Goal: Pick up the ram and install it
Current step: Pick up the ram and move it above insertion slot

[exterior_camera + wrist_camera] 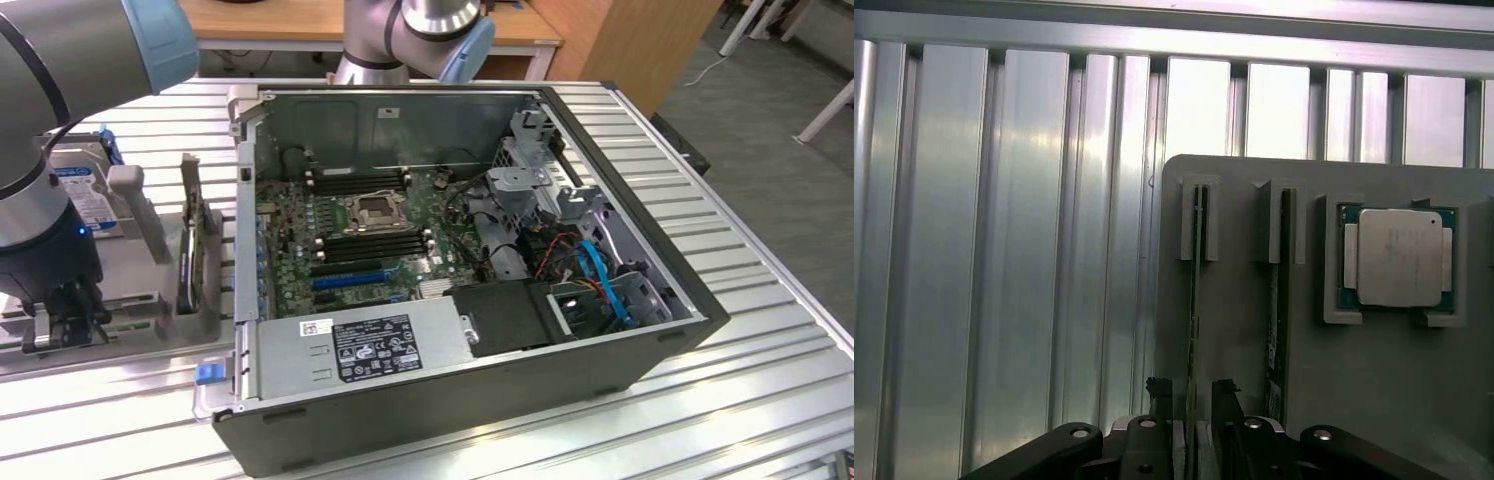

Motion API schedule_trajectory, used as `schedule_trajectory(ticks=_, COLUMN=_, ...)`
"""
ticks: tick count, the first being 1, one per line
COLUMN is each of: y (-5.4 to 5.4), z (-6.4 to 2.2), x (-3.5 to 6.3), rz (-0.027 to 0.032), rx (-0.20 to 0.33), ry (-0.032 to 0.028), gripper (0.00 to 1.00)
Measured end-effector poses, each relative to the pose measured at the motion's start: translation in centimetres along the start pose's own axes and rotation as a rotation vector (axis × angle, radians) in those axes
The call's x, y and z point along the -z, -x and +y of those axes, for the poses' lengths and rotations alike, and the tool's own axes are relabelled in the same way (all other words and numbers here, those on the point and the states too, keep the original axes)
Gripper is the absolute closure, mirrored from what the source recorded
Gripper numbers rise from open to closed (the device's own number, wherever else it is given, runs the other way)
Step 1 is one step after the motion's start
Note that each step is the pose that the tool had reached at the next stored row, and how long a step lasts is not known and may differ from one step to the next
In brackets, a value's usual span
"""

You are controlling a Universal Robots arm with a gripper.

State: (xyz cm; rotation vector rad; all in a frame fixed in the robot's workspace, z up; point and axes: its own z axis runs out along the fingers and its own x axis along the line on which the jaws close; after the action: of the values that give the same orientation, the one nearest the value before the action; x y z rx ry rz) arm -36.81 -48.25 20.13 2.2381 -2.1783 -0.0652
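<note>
Two rams stand on edge in slots of a grey holder (1324, 400). The nearer ram (1194, 300) is a thin green stick running away from the wrist camera, and my gripper (1192, 405) is open with one dark finger on each side of its near end. Gaps show between the fingers (1160, 400) and the stick. The other ram (1279, 300) stands parallel beside it. In the exterior view my gripper (60, 322) hangs low over the holder at the exterior view's left, beside the open computer case (641, 200), whose black memory slots (380, 242) flank the processor socket.
A square silver processor chip (1399, 257) lies in a pocket of the holder beyond the second stick. A hard drive with a blue-white label (83, 195) and a thin dark board on edge (200, 240) stand in fixtures beside the case. The ribbed aluminium table (747, 380) surrounds everything.
</note>
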Motion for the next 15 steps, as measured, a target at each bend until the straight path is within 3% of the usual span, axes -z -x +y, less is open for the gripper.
schedule_trajectory(ticks=8, y=0.0, z=0.0, x=0.01, rz=0.0001, rx=0.0, ry=0.0001, gripper=0.7)
schedule_trajectory(ticks=10, y=0.0, z=0.0, x=0.01, rz=0.0001, rx=0.0, ry=0.0001, gripper=0.72)
schedule_trajectory(ticks=11, y=0.0, z=0.0, x=0.01, rz=0.0001, rx=0.0, ry=0.0001, gripper=0.79)
schedule_trajectory(ticks=15, y=0.0, z=0.0, x=0.01, rz=0.0002, rx=0.0, ry=0.0001, gripper=0.79)
